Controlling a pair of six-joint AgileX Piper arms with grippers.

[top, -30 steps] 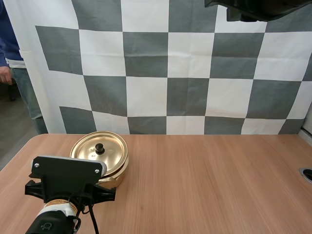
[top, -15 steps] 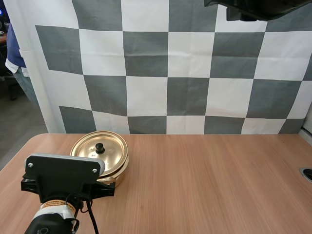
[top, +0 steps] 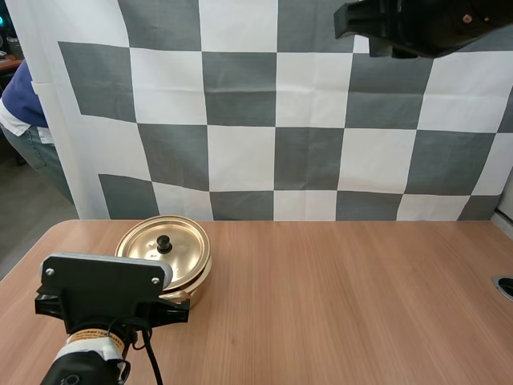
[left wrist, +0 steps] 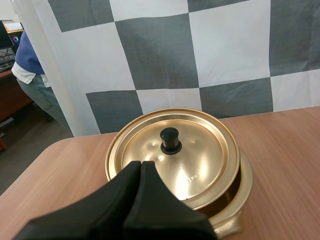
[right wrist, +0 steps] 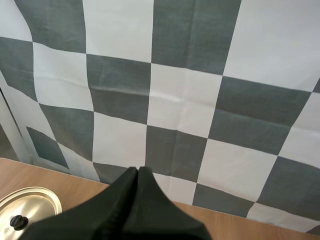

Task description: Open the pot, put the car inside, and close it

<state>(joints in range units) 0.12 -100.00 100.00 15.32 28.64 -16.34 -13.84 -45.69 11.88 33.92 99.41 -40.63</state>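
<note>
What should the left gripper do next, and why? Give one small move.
Probably open the left gripper. It is shut into one dark wedge just short of the knob, and the lid sits on the pot, so it cannot take the knob to lift the lid until it opens.

**Pot partly covered, arms cropped**

The lid (top: 163, 249) hides the inside of the pot (top: 202, 282). In the high view my left arm (top: 104, 293) covers the pot's near side. The right arm (top: 417, 24) and a person (top: 20, 100) are cut off by the picture's edge.
</note>
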